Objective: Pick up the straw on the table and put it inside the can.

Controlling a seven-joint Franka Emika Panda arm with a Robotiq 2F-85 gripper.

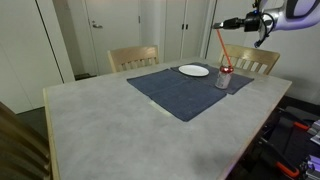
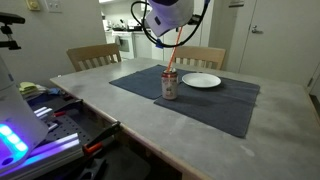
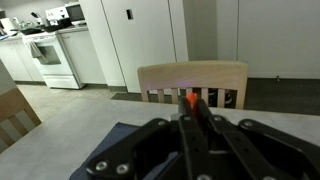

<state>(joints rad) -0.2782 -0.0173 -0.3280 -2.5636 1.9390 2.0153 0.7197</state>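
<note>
We see the pincer [image 1: 221,26] clamped narrow on the upper end of the straw [image 1: 223,50], high above the surface [image 1: 100,120]. The can [image 1: 223,78] stands on the dark placemat [image 1: 170,95], near the white plate [image 1: 194,70], at six o'clock from the pincer. The straw's long axis runs nearly upright, leaning from eleven down to five in this exterior view, its lower tip at the can's top. Whether that tip is through the opening we cannot tell. We judge the coming move a straight descent toward six.
</note>
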